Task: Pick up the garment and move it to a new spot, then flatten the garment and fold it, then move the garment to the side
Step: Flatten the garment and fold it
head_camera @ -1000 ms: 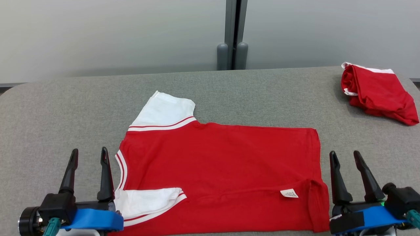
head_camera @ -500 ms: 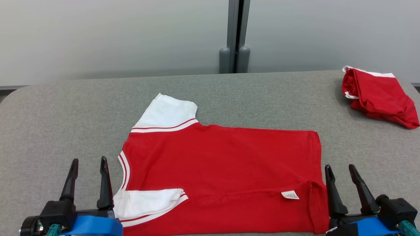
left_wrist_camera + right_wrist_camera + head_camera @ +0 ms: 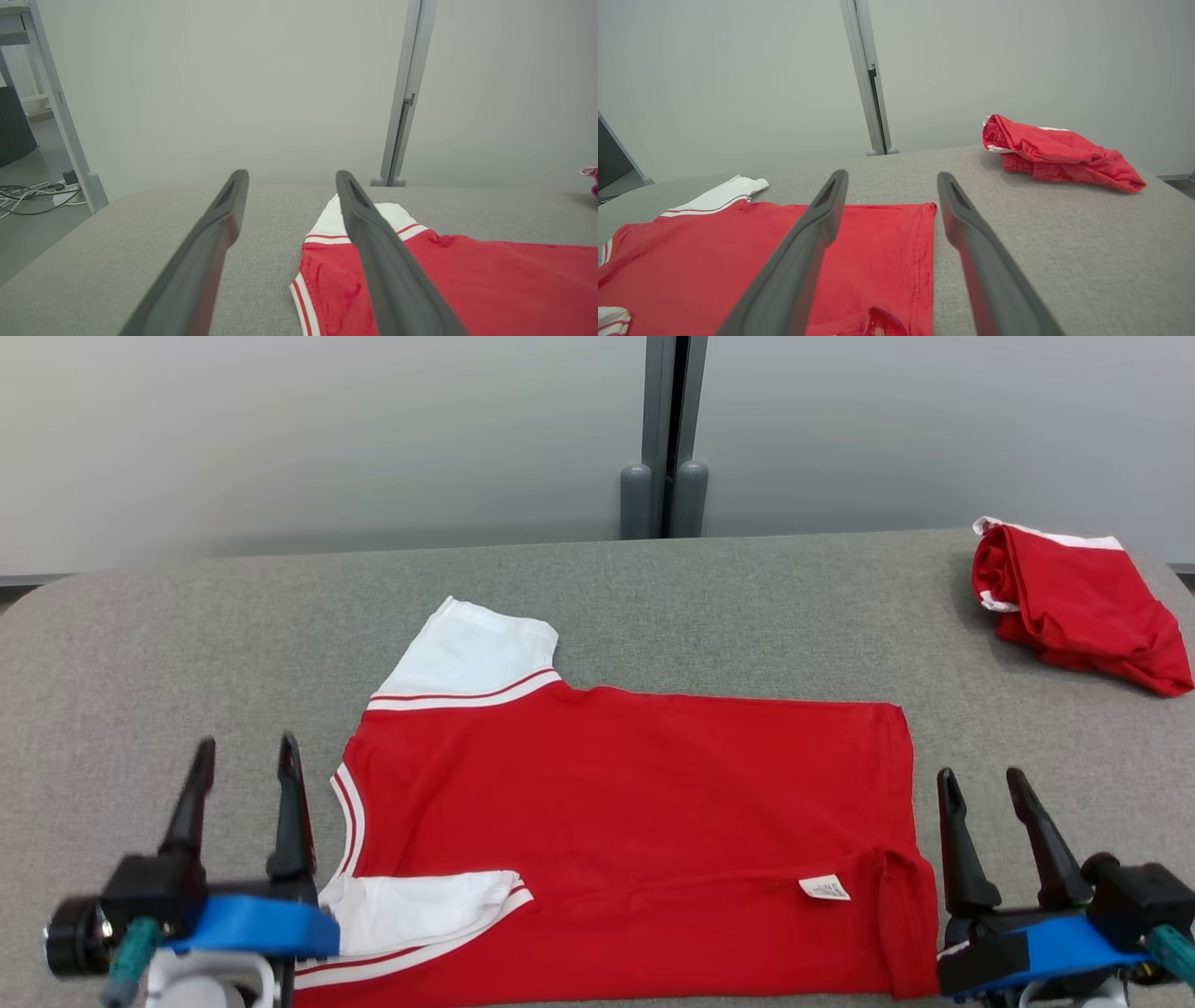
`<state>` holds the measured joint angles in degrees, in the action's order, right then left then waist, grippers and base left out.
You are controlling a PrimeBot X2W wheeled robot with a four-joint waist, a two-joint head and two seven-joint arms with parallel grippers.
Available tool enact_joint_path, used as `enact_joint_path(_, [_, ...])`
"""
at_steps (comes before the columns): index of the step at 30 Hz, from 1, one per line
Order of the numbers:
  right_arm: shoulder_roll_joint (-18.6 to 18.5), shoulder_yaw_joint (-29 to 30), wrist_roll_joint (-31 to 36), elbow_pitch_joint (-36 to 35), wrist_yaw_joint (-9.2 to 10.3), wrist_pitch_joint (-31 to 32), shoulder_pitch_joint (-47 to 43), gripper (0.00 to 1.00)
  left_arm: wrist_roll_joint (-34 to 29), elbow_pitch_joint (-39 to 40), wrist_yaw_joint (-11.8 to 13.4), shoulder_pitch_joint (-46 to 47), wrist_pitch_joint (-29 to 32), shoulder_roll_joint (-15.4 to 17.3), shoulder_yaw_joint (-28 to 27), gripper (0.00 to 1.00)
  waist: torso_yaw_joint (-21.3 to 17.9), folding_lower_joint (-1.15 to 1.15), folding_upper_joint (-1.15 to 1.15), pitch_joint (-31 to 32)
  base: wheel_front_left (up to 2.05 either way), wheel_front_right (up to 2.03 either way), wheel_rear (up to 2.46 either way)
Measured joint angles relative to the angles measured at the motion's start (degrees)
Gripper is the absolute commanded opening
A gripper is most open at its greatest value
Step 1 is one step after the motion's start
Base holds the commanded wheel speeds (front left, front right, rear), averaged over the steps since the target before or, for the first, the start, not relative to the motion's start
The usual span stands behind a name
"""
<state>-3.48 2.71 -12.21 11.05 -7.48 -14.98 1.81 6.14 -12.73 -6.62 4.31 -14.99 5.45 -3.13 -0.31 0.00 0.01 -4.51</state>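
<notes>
A red garment with white sleeves lies spread flat on the grey table, collar to the left, hem to the right. Its near edge is folded over, showing a white label. My left gripper hovers open just left of the collar, nothing between its fingers. At the hem's near right corner my right gripper stands open and empty. The left wrist view shows the collar and far sleeve of the garment past the left gripper. In the right wrist view the garment's hem lies under the right gripper.
A second red garment lies bunched at the table's far right corner, seen also as a red garment in the right wrist view. A grey wall with a vertical post stands behind the table. Cables lie on the floor to the left.
The head camera shifted slightly. My left gripper rose a little further up the picture beside the collar. The garment has not moved.
</notes>
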Motion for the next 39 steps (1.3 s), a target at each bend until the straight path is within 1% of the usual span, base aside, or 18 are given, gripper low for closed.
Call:
enact_joint_path(2, [-1.2, -0.5, 0.0, 0.5, 0.00, 0.0, 1.5, 1.00, 0.2, -0.4, -0.3, 3.0, 0.0, 1.0, 0.3, 1.00, -0.1, 0.00, -0.01, -0.5, 0.00, 0.00, 0.00])
enact_joint_path(5, [-4.1, -2.0, -0.4, 2.7, 0.00, 0.3, 4.7, 1.00, 1.1, -2.1, -0.5, 8.0, 0.0, 2.9, 1.0, 1.00, -0.4, 0.00, 0.00, -1.7, 0.00, 0.00, 0.00])
enact_joint_path(7, [-5.7, -2.7, -0.7, 3.6, 0.00, 2.4, 7.4, 1.00, 2.2, -3.6, -0.6, 11.6, 0.0, 4.3, 2.2, 1.00, -0.8, 0.00, 0.00, -2.6, 0.00, 0.00, 0.00])
enact_joint_path(10, [-7.5, -3.9, -2.3, 4.5, 0.00, 6.6, 11.1, 1.00, 5.0, -7.7, -0.8, 17.1, 0.0, 7.4, 6.2, 1.00, -1.5, 0.00, 0.00, -4.3, 0.00, 0.00, 0.00])
enact_joint_path(16, [-9.6, -5.9, -4.7, 5.2, 0.00, 14.2, 18.1, 1.00, 12.7, -14.1, -0.8, 29.7, 4.5, 14.3, 15.2, 1.00, -3.4, 0.01, 0.00, -9.2, 0.00, 0.00, 0.00])
enact_joint_path(21, [-9.8, -7.7, -6.6, 5.3, 0.00, 17.1, 22.3, 1.00, 18.7, -18.1, -0.8, 38.3, 9.4, 18.5, 23.1, 1.00, -4.7, 0.01, 0.00, -13.4, 0.00, 0.00, 0.00])
enact_joint_path(28, [-9.8, -9.9, -8.5, 6.0, 0.00, 20.4, 26.7, 1.00, 27.0, -22.6, -0.8, 47.3, 16.4, 23.0, 32.9, 1.00, -6.3, 0.01, 0.01, -19.2, 0.00, 0.00, 0.00])
enact_joint_path(32, [-9.8, -10.9, -8.8, 6.0, 0.00, 20.6, 29.0, 1.00, 31.4, -24.9, -0.8, 50.7, 19.1, 24.4, 37.5, 1.00, -7.0, 0.01, 0.01, -21.8, 0.00, 0.00, 0.00])
enact_joint_path(36, [-9.8, -12.2, -9.4, 6.1, 0.00, 21.0, 30.7, 1.00, 36.2, -27.6, -0.8, 52.7, 22.6, 25.3, 40.4, 1.00, -8.0, 0.00, 0.00, -23.6, 0.00, 0.00, 0.00])
enact_joint_path(39, [-9.9, -13.1, -10.0, 6.1, 0.00, 20.9, 31.6, 1.00, 38.5, -28.2, -0.8, 53.9, 24.5, 26.3, 42.9, 1.00, -8.8, 0.00, 0.00, -24.7, 0.00, 0.00, 0.00])
